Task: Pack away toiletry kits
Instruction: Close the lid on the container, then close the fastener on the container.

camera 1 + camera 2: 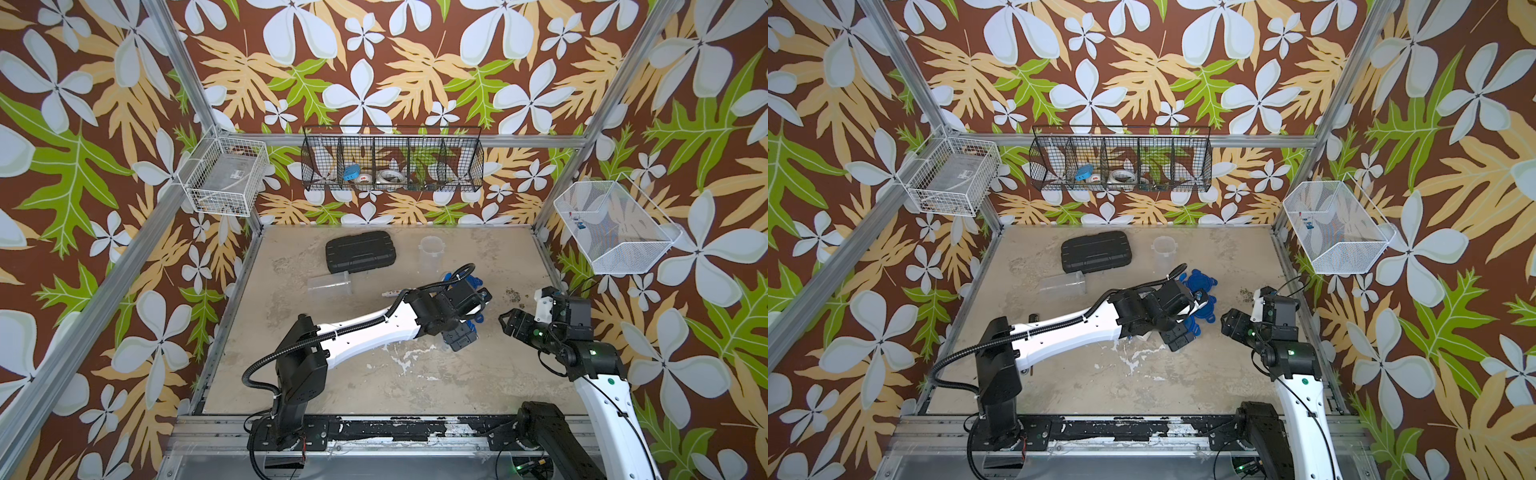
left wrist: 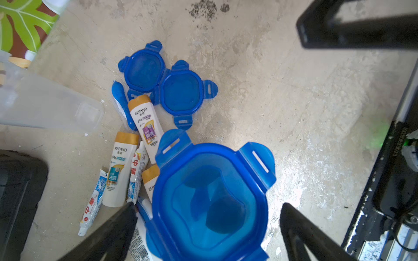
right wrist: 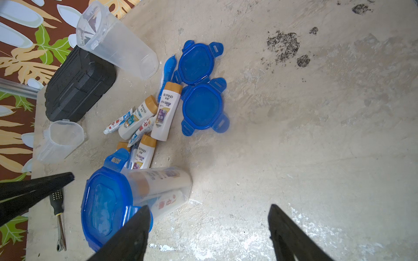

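Lidded tumbler (image 3: 158, 187) stands upright on the worktop (image 3: 294, 135) directly under the left hand (image 2: 208, 206), long axis in line with it, open fingers (image 2: 113, 230) straddling the blue lid (image 3: 106, 203) without gripping; right hand (image 3: 209, 207), open and empty, hangs farther to its right.

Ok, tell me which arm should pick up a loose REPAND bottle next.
Right, probably: its jaws are open, empty, facing the REPAND bottles; the left jaws straddle the lidded tumbler.

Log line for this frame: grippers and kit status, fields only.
left gripper: open, straddling lidded tumbler | right gripper: open, empty | loose lids: two | empty tumblers: two
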`<move>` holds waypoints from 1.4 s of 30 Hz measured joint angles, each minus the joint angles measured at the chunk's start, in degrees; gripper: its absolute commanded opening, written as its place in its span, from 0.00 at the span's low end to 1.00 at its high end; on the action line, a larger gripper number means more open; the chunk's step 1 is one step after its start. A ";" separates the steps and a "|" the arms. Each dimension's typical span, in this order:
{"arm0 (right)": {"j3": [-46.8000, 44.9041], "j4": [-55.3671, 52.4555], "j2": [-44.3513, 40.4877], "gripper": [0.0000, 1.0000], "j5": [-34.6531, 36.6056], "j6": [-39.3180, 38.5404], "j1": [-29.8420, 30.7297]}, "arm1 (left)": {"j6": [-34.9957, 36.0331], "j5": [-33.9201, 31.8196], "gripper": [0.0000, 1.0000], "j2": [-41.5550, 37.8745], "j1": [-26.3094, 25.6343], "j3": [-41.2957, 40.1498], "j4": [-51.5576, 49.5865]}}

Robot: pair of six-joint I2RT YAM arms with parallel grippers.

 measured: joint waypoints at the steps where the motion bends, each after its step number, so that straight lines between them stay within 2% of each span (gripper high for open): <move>1: 0.00 0.00 -0.13 0.81 0.02 -0.15 -0.02 | 0.00 0.02 1.00 -0.46 0.00 0.02 0.02; 7: 0.57 -0.96 -0.48 0.81 0.13 -1.03 0.00 | -0.55 0.46 1.00 -3.65 0.00 -0.85 -0.07; 10: 1.09 -1.38 -0.22 0.79 0.09 -1.33 -0.02 | -2.97 2.25 1.00 -6.86 1.14 -2.43 -0.15; 12: 1.25 -1.55 0.59 0.78 -0.48 -1.88 0.00 | -5.62 4.76 0.99 -8.13 4.04 -2.16 -0.28; 15: 1.31 -1.60 2.45 0.75 -1.99 -2.49 0.68 | -10.40 8.72 0.92 -7.69 9.03 -0.48 -1.31; 17: 1.36 -1.60 3.45 0.70 -2.67 -2.45 2.71 | -12.59 11.67 0.90 -6.40 10.58 0.98 -2.47; 21: 1.81 0.17 5.29 0.57 -2.99 0.87 10.62 | -15.28 16.57 0.80 -4.09 11.50 1.86 -4.07; 26: 1.95 3.15 8.09 0.49 -2.97 6.21 17.31 | -15.52 19.34 0.76 -3.58 11.63 1.07 -4.33; 35: 1.95 5.70 10.05 0.41 -2.75 10.62 21.20 | -15.19 20.70 0.67 -0.02 11.69 0.98 -4.24; 38: 1.95 5.77 10.69 0.38 -1.62 10.84 22.56 | -15.08 21.00 0.60 0.02 11.69 0.28 -3.80; 42: 1.99 5.77 10.75 0.37 -1.27 11.26 23.98 | -14.86 21.05 0.59 0.24 11.69 -0.09 -3.87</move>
